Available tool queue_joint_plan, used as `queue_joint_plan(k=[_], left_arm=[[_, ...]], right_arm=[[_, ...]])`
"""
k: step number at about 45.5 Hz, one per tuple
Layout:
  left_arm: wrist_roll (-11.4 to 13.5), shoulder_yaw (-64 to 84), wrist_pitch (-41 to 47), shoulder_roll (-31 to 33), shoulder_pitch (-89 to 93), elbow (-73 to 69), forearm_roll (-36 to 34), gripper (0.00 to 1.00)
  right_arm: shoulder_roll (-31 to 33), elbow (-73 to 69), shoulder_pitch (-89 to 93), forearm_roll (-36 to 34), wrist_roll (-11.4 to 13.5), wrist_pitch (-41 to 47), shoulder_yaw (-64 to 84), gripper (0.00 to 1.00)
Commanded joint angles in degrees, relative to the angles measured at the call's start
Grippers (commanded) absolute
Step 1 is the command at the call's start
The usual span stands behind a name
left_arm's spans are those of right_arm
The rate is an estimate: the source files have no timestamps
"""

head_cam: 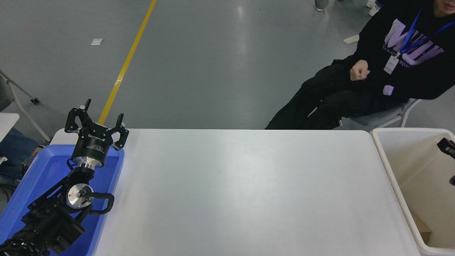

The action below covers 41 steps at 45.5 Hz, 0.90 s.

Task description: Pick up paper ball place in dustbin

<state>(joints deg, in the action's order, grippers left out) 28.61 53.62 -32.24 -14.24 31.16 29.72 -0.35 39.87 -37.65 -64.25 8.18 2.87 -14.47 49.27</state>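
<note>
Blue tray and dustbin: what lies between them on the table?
Nothing: in the head view the white table is bare between the blue tray and the dustbin.

Cream dustbin [391,167], blue tray [35,167], white table [241,192]

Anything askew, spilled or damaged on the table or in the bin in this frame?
Nothing stands out. The white table is unmarked, the dustbin stands upright at its right end, and the left gripper is parked over the blue tray. No paper ball is visible.

Dustbin [391,170] right of table [241,192]
</note>
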Motion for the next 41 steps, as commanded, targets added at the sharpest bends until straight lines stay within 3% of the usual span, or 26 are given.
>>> queue_joint_plan(k=[1, 6, 13, 17, 22, 26, 41], left_arm=[[-0.05, 0.0, -0.02, 0.0, -0.05, 0.07, 0.0, 0.98], [-0.05, 0.0, -0.02, 0.0, -0.05, -0.02, 0.0, 0.98], [-0.05, 0.0, 0.07, 0.0, -0.05, -0.02, 0.0, 0.98], [-0.05, 0.0, 0.07, 0.0, -0.05, -0.02, 0.0, 0.98], [-0.05, 0.0, 0.07, 0.0, -0.13, -0.02, 0.0, 0.98], [-0.05, 0.0, 0.07, 0.0, -0.13, -0.02, 0.0, 0.98], [-0.05, 0.0, 0.07, 0.0, -0.13, -0.02, 0.0, 0.98]], right_arm=[[2.41, -22.71, -23.36, -1.24, -0.06, 0.67, 24.9, 1.0], [1.7, -30.89, -30.23, -1.41, 0.03, 3.12, 27.28, 1.0], [-0.14, -38.71, -41.55, -1.5, 0.03, 14.35, 31.32, 1.0], [-1.81, -42.06, -50.34, -1.5, 0.03, 26.91, 33.17, 1.0], [-8.3, -42.24, -57.65, -1.5, 0.03, 47.74, 33.09, 1.0], [-12.09, -42.33, -60.73, -1.68, 0.03, 58.65, 30.64, 1.0], [-19.39, -42.42, -73.9, -3.96, 0.03, 59.47, 21.14, 1.0]])
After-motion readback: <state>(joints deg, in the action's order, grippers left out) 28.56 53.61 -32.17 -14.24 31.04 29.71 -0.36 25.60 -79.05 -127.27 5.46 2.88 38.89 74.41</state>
